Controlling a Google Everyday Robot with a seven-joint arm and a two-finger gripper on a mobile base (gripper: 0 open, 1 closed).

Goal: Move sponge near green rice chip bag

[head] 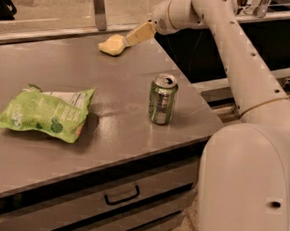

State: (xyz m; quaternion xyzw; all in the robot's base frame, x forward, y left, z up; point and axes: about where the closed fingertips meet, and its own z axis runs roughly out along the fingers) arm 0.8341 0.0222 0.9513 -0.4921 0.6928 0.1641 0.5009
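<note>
While the pincer [128,38] reaches down at the far edge of the bench [118,140], its tip is still above the sponge [111,46]. Whether it is open or clamped there, I cannot tell. Next, the sponge needs carrying to the green rice chip bag [47,112], well apart, clear of the can [162,99].

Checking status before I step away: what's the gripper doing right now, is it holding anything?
Gripper: at the far side of the table, in the air near the sponge; open, closed or holding cannot be told.
</note>
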